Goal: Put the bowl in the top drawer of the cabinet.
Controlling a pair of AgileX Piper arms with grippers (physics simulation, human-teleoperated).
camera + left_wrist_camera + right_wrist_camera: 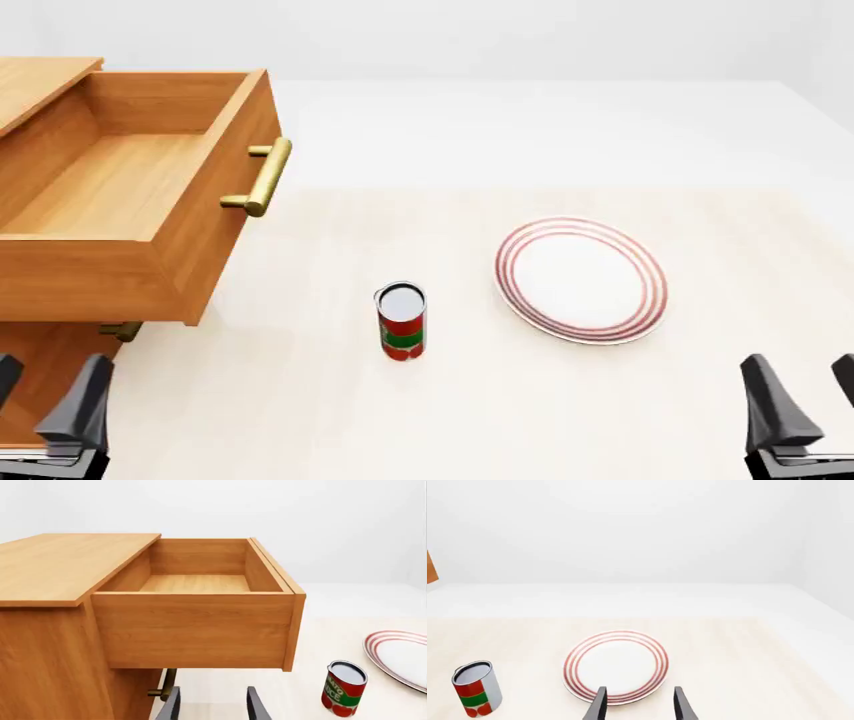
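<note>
Left claw (47, 400) just beside pulled-out top drawer (134, 190).

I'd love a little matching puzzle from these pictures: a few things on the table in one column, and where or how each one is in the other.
Things:
1. light-brown wooden top drawer
2. red-and-green tin can
3. flat white plate with red rings
4. brass bar handle

States:
A. standing upright between cabinet and plate
B. pulled out, nothing inside
C. lying flat, furthest right
D. fixed across the drawer's front

Pairs: 1-B, 2-A, 3-C, 4-D
</note>
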